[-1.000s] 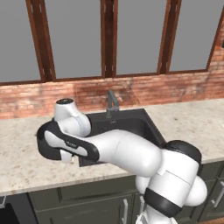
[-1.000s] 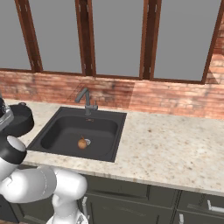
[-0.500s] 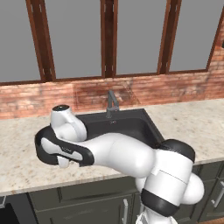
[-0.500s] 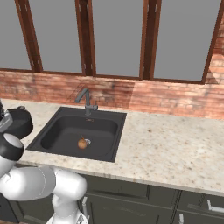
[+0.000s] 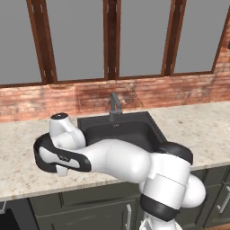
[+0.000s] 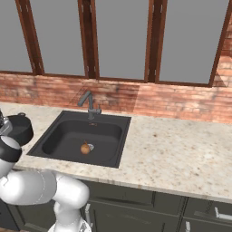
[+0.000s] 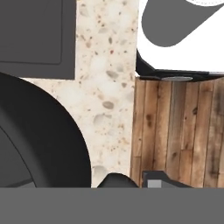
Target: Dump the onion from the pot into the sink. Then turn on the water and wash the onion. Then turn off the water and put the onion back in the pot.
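Now my arm reaches far out over the speckled desk (image 6: 181,149), left of the sink (image 6: 61,136). At my end the onion (image 6: 84,148) sits on the sink floor, touching the silver drain (image 6: 90,146), under the faucet (image 6: 89,105). Above the desk, just left of the sink, hangs the pot (image 6: 19,128), and my hand holds it. From the hand camera the pot's black curve fills the lower left. The claw is gripping the pot. My guess: the faucet comes next, well to the right of my hand.
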